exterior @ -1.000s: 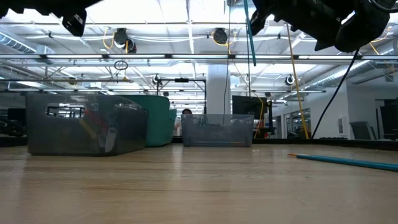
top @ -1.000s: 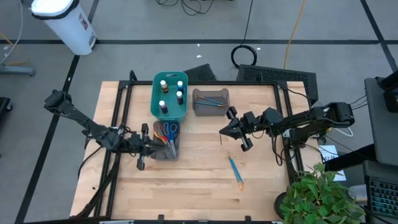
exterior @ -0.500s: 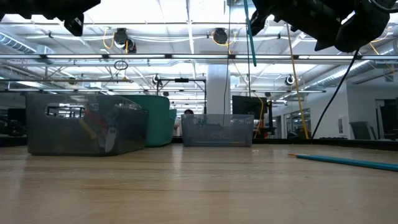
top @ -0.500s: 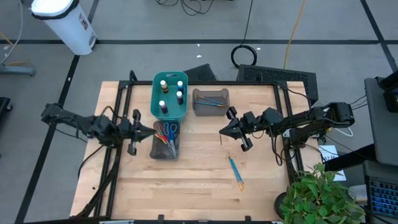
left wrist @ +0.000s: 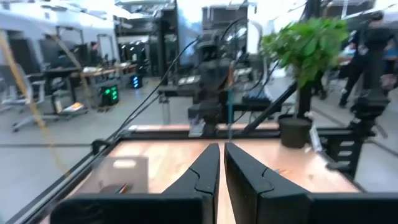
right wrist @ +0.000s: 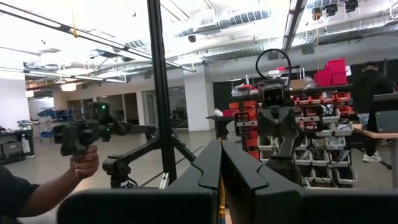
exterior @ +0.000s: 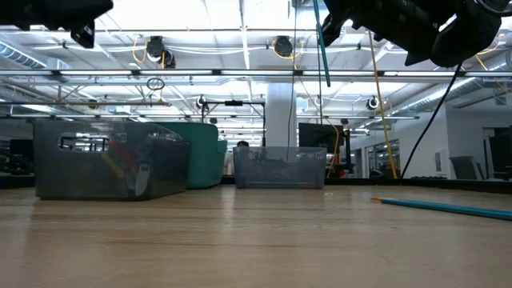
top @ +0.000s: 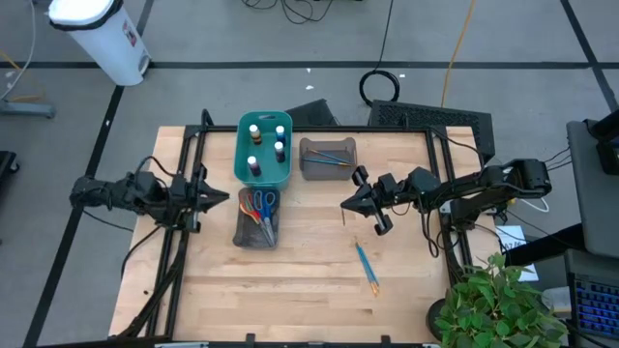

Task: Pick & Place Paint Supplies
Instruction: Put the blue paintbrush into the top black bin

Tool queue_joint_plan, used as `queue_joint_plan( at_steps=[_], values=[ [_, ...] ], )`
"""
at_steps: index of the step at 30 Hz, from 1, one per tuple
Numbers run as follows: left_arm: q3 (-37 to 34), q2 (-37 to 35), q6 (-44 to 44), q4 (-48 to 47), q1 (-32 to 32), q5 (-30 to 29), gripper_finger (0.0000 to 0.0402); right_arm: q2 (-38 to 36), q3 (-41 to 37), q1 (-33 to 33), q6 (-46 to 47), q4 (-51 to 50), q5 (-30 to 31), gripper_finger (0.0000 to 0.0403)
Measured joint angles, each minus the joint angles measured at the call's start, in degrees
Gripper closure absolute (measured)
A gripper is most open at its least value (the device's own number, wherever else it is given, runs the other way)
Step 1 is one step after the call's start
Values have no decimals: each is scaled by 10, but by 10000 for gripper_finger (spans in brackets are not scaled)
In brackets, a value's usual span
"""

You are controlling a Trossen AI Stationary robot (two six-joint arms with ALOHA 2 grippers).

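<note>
My right gripper point(top: 346, 203) is over the middle of the table, shut on a thin blue brush point(exterior: 322, 44) that hangs beneath it. My left gripper point(top: 224, 198) is shut and empty, above the table's left edge, pointing at the grey bin point(top: 257, 215) that holds scissors with coloured handles. Several white-capped paint bottles stand in the teal bin point(top: 263, 150). More brushes lie in a second grey bin point(top: 327, 158). A blue brush with an orange tip lies flat on the table, toward its near right. My right gripper pinches the blue brush between its two shut fingers near the brush's upper end point(exterior: 318, 10). The fingers come level from the table's right, across the brush. It hangs nearly upright below them, with its lower tip point(exterior: 328, 82) well clear of the table.
The three bins crowd the far left-middle of the table. The black frame rails point(top: 184, 184) run along the left and right sides. A potted plant point(top: 503, 304) stands off the near right corner. Bare wood lies between the bins and the loose brush.
My left arm has drawn back from beside the scissors bin toward the table's left edge and slightly toward the far edge, and the gripper has turned about its own axis. My right arm and the hanging brush have kept still.
</note>
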Motion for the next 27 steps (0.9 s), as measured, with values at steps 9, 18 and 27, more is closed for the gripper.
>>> queue_joint_plan(
  at_steps=[9,18,27],
  values=[
    [-8,-84,-17,-67,35,19,369,0,0,0,0,0,0,403],
    [-44,-83,-17,-29,47,42,369,0,0,0,0,-1,1,403],
    [-148,-83,-50,70,59,68,369,0,0,0,-1,-1,1,403]
  ],
)
